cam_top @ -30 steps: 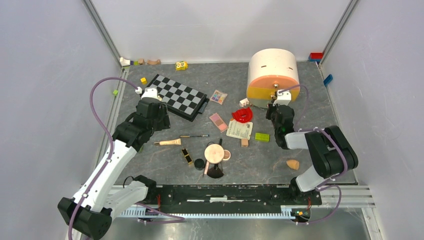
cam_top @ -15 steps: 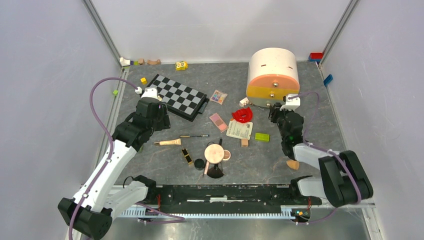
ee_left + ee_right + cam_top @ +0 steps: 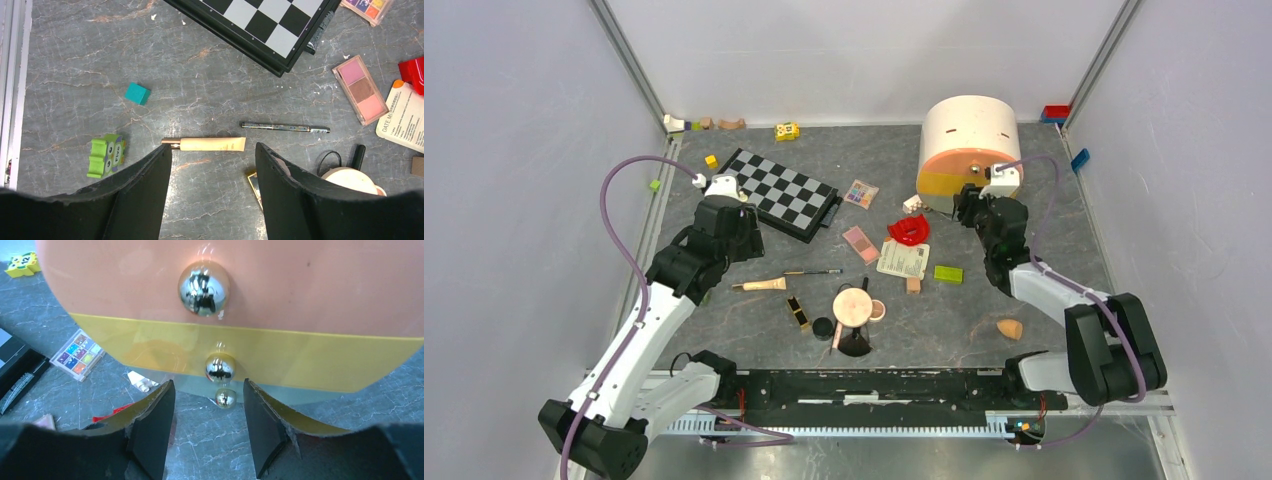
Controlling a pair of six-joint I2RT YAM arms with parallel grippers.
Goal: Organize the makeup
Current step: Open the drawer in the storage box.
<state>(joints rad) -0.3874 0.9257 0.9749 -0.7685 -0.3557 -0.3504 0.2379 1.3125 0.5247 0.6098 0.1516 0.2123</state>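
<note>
The makeup lies scattered mid-table: a multicolour palette (image 3: 860,193), a pink palette (image 3: 860,243), a beige tube (image 3: 762,285), a thin liner pencil (image 3: 814,272), a black-gold tube (image 3: 798,313), a round peach compact (image 3: 853,305) and an orange sponge (image 3: 1010,328). My left gripper (image 3: 729,235) hangs open above the table. In its wrist view the beige tube (image 3: 212,144) lies just beyond the left gripper (image 3: 213,150). My right gripper (image 3: 972,210) is open and empty, facing the round drawer unit (image 3: 969,150). Its lowest chrome knob (image 3: 225,398) sits just ahead of the right gripper (image 3: 209,390).
A chessboard (image 3: 784,192) lies at the back left. A red curved piece (image 3: 908,230), a white sachet (image 3: 903,260), a green block (image 3: 948,273) and a wooden block (image 3: 913,285) sit in the middle. Small toys line the back wall. A teal block (image 3: 137,93) lies near the left arm.
My right gripper went from shut to open, backed a little away from the drawer unit, then came close to its knobs again. The left arm has not moved.
</note>
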